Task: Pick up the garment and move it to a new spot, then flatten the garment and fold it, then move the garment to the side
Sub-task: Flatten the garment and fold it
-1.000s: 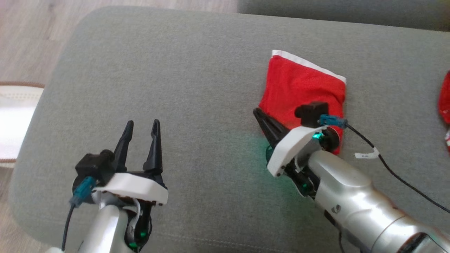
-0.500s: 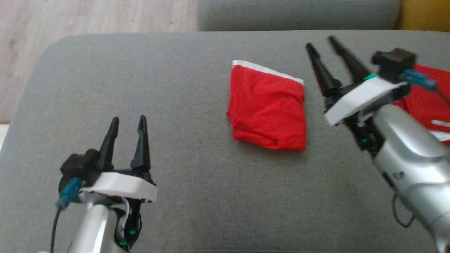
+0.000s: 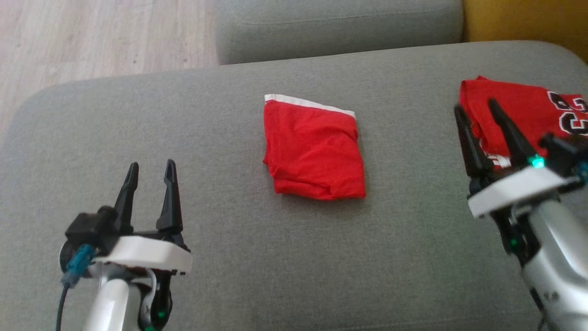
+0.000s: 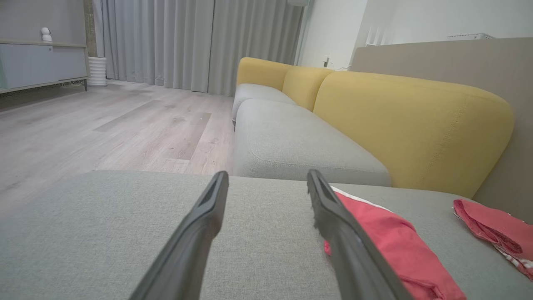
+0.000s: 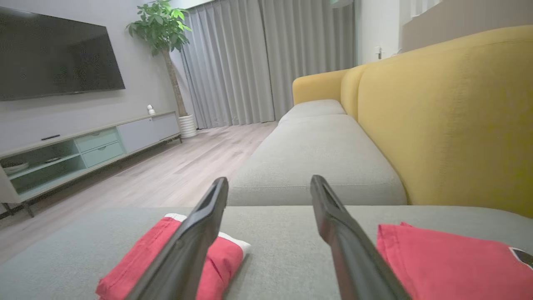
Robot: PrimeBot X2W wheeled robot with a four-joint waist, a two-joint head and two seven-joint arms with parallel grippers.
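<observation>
A grey seat cushion (image 3: pixel 220 239) spreads in front of me, with wood floor (image 3: pixel 92 37) past its far left corner and a yellow backrest (image 3: pixel 523 18) at the far right. The garment (image 3: pixel 314 151), red with a white band along its far edge, lies folded into a small square near the middle of the cushion, and neither of my grippers touches it. My left gripper (image 3: pixel 151 163) is at the near left of the cushion, well apart from the garment, which lies ahead and to its right. Its fingers stand apart with nothing between them. My right gripper (image 3: pixel 474 105) is on the garment's other side, also clear of it, with its fingers spread and empty. It is just beside a red jersey (image 3: pixel 519 105) with black-and-white numerals at the cushion's right end.
</observation>
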